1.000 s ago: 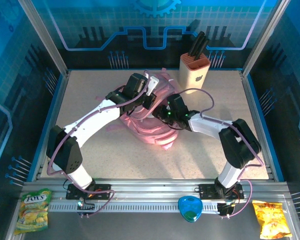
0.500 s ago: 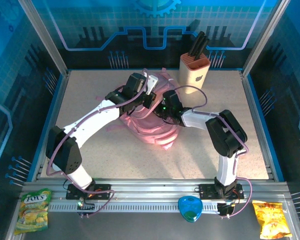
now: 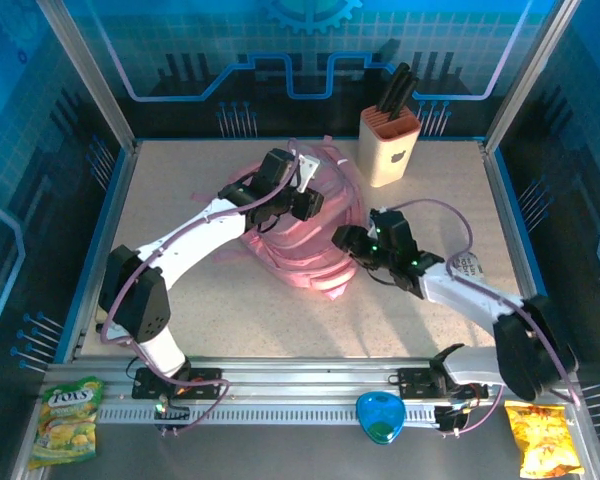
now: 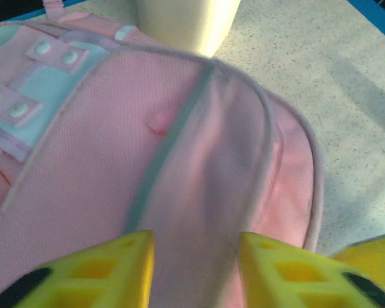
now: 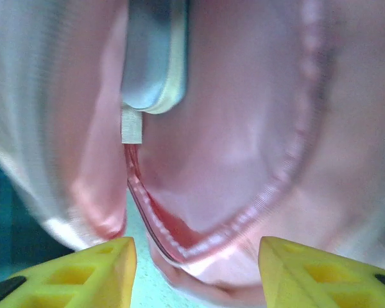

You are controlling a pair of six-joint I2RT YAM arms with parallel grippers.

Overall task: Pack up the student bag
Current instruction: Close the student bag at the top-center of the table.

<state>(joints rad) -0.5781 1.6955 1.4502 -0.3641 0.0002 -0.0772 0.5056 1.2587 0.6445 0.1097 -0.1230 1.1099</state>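
The bag (image 3: pixel 305 265) lies in the middle of the surface's (image 3: pixel 210 300) far half, near the knife block (image 3: pixel 390 150) at the far edge. The left jaws hang over the bag, released, with a pink flap (image 4: pixel 199 192) showing in the gap between them. The right jaws stand wide apart and empty at the bag's right side, facing an unzipped opening (image 5: pixel 205 212).

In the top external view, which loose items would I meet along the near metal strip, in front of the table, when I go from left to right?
green sweets bag → blue rounded object → yellow snack bag
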